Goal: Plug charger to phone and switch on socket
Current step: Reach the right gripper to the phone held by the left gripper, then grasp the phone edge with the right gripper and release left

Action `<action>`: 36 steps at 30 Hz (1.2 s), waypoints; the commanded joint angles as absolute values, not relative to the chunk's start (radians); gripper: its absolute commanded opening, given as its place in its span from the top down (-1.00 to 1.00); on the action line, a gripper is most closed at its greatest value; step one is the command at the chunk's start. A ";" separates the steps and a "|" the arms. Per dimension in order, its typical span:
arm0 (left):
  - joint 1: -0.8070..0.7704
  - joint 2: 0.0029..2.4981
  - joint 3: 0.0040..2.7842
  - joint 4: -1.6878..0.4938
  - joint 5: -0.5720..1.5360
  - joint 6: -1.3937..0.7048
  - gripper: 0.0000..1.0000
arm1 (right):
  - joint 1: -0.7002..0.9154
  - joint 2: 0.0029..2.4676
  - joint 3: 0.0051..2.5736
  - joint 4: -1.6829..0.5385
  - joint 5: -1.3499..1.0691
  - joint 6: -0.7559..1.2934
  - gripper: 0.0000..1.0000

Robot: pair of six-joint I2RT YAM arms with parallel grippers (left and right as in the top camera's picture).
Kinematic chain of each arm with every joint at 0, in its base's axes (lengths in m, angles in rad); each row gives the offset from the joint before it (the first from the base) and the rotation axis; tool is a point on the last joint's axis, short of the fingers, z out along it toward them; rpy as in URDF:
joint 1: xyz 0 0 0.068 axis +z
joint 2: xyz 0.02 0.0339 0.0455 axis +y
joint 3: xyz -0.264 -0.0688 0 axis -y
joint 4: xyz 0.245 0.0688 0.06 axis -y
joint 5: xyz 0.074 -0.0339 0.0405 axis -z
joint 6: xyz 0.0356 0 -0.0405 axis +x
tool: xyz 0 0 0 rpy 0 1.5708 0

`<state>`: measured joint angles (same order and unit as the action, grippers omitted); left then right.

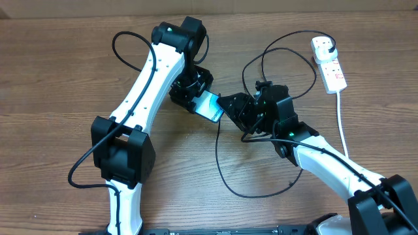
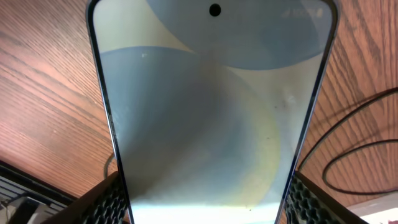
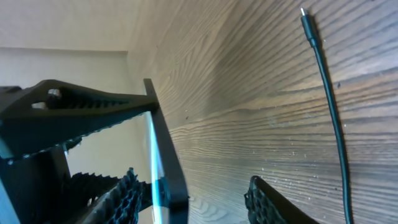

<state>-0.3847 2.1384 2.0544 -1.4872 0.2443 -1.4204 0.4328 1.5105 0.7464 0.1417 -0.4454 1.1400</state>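
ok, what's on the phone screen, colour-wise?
Overlapping curved shapes in pale blue and cream on the phone; clearest in the left wrist view.

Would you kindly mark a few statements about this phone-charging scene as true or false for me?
1. The left end effector holds the phone. True.
2. The connector tip of the cable is plugged into the phone. False: it lies on the table, apart from the phone.
3. The white plug head sits in the power strip. True.
4. The right end effector grips the cable. False: it is open beside the phone, with no cable between its fingers.
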 commanded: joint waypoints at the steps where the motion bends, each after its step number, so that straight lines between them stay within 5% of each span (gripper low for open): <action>1: -0.390 2.139 2.083 -1.483 0.294 -1.469 0.91 | 0.439 1.515 0.760 0.157 -0.446 1.152 0.03; 6: -0.395 2.139 2.083 -1.479 0.336 -1.474 0.91 | 0.442 1.515 0.760 0.157 -0.451 1.157 0.19; 36: -0.397 2.139 2.083 -1.486 0.386 -1.458 0.92 | 0.500 1.518 0.759 0.229 -0.419 1.170 0.36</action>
<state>-0.3866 2.1384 2.0544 -1.4773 0.3641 -1.4494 0.4938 1.5105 0.7464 0.2314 -0.4461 1.1870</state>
